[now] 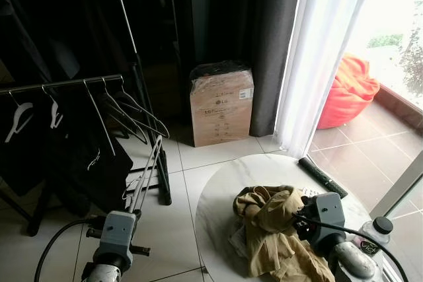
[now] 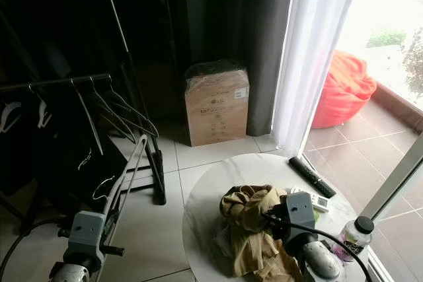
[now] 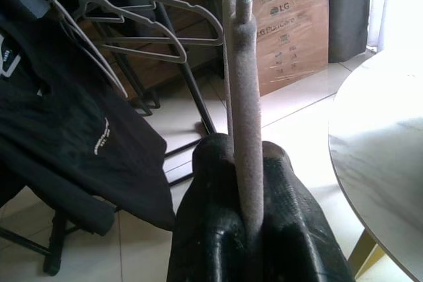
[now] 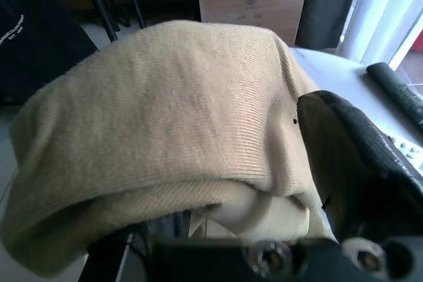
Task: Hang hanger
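Holding: left gripper has its jaws clamped on the hanger, a grey padded one, raised toward the clothes rack.
Rack: bar at far left carries several empty hangers and a black garment; free bar looks scarce near its right end.
Hanger place: just right of the rack's upright, above the floor, not yet on the bar.
Step tip: my read, lift the hook above the bar, come in over a gap between hung hangers, lower, then let go; keep it from tangling with the neighbours.
Table: round white table at right; tan garment lies near its front edge, remote at its back right edge, bottle at its right edge.
Right gripper: over the tan garment, seemingly pinching the cloth.
Hidden: hanger's hook hard to make out against the dark rack; rack's left end cut off.
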Controlling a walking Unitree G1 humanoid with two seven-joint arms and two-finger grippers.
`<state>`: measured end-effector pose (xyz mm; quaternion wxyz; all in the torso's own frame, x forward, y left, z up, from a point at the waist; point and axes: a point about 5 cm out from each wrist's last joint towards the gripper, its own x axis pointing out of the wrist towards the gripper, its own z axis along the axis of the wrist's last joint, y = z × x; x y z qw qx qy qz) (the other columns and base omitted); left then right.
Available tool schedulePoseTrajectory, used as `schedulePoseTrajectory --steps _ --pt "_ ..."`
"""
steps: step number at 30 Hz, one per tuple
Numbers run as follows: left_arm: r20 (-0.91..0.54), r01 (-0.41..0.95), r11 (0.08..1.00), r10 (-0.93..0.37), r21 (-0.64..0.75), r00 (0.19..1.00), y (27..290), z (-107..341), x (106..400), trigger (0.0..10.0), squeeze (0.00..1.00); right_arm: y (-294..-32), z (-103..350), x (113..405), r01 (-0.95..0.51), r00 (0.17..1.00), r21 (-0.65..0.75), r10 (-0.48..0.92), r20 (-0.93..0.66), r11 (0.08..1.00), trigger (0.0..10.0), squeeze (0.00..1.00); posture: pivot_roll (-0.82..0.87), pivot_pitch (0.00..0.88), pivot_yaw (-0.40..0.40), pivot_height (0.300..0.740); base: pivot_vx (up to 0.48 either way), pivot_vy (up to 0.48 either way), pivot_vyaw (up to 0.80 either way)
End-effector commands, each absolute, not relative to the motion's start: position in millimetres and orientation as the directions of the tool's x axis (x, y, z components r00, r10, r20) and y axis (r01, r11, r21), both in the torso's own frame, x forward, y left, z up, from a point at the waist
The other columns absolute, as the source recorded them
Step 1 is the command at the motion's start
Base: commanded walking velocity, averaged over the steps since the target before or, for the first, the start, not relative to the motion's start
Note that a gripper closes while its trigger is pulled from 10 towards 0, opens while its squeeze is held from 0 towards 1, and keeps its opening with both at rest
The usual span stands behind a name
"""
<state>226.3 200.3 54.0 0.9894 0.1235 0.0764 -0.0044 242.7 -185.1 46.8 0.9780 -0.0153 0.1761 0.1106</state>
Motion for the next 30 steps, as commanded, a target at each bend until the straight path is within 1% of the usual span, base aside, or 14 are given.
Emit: schedulePoseTrajectory --steps 1,3,4,5,6,10,13,18,19,21,22,23,24,30 --pt "-0.156 0.028 0.965 0.014 0.262 0.988 204 55 226 10.0 0.0 -183 46 238 -0.252 0.893 0.023 0.241 -0.38 0.968 10.0 1.0 -0.06 0.016 0.016 0.74 0.0 0.0 0.0" --pt "-0.157 0.029 0.965 0.013 0.262 0.988 204 55 226 10.0 0.0 -184 42 233 -0.268 0.868 0.036 0.257 -0.426 0.963 10.0 1.0 -0.06 0.016 0.016 0.74 0.0 0.0 0.0" --pt "-0.157 0.029 0.965 0.013 0.262 0.987 204 55 226 10.0 0.0 -184 36 228 -0.304 0.834 0.035 0.284 -0.473 0.952 10.0 1.0 -0.07 0.017 0.016 0.74 0.0 0.0 0.0" --pt "-0.158 0.032 0.965 0.011 0.261 0.987 204 55 226 10.0 0.0 -185 26 218 -0.368 0.772 0.022 0.318 -0.55 0.93 10.0 1.0 -0.07 0.017 0.016 0.74 0.0 0.0 0.0" --pt "-0.158 0.033 0.965 0.009 0.262 0.987 204 55 226 10.0 0.0 -190 21 214 -0.381 0.75 0.006 0.313 -0.583 0.924 10.0 1.0 -0.06 0.022 0.016 0.74 0.0 0.0 0.0" --pt "-0.157 0.033 0.964 0.009 0.262 0.988 204 55 227 10.0 0.0 -193 17 209 -0.408 0.706 0.007 0.32 -0.632 0.913 10.0 1.0 -0.07 0.025 0.013 0.74 0.0 0.0 0.0" --pt "-0.156 0.029 0.965 0.013 0.262 0.988 204 55 226 10.0 0.0 -189 19 207 -0.471 0.667 0.029 0.377 -0.642 0.882 10.0 1.0 -0.06 0.026 0.013 0.74 0.0 0.0 0.0" --pt "-0.153 0.026 0.965 0.015 0.262 0.988 204 56 227 10.0 0.0 -190 24 205 -0.503 0.648 0.036 0.405 -0.645 0.863 10.0 1.0 -0.06 0.027 0.014 0.74 0.0 0.0 0.0" --pt "-0.152 0.024 0.965 0.017 0.261 0.988 204 56 227 10.0 0.0 -193 33 213 -0.466 0.719 0.028 0.397 -0.571 0.884 10.0 1.0 -0.06 0.028 0.013 0.74 0.0 0.0 0.0" --pt "-0.151 0.022 0.965 0.018 0.26 0.988 204 56 227 10.0 0.0 -195 38 218 -0.429 0.76 0.029 0.378 -0.528 0.903 10.0 1.0 -0.06 0.029 0.014 0.74 0.0 0.0 0.0" --pt "-0.144 0.014 0.966 0.024 0.258 0.989 205 57 227 10.0 0.0 -199 43 227 -0.346 0.823 0.023 0.315 -0.472 0.938 10.0 0.0 -0.07 0.027 0.014 0.74 0.0 0.0 0.0" --pt "-0.136 -0.007 0.969 0.042 0.245 0.99 208 57 226 10.0 0.0 -206 49 239 -0.206 0.898 0.031 0.202 -0.392 0.978 10.0 0.0 -0.07 0.027 0.014 0.74 0.0 0.0 0.0" --pt "-0.132 -0.03 0.972 0.062 0.234 0.989 211 57 226 10.0 0.0 -208 49 243 -0.146 0.913 0.048 0.153 -0.378 0.988 10.0 0.0 -0.06 0.031 0.017 0.74 0.0 0.0 0.0" --pt "-0.101 -0.082 0.972 0.106 0.222 0.989 218 61 223 10.0 0.0 -195 45 247 -0.15 0.925 0.013 0.145 -0.35 0.989 10.0 0.0 -0.05 0.031 0.02 0.74 0.0 0.0 0.0"
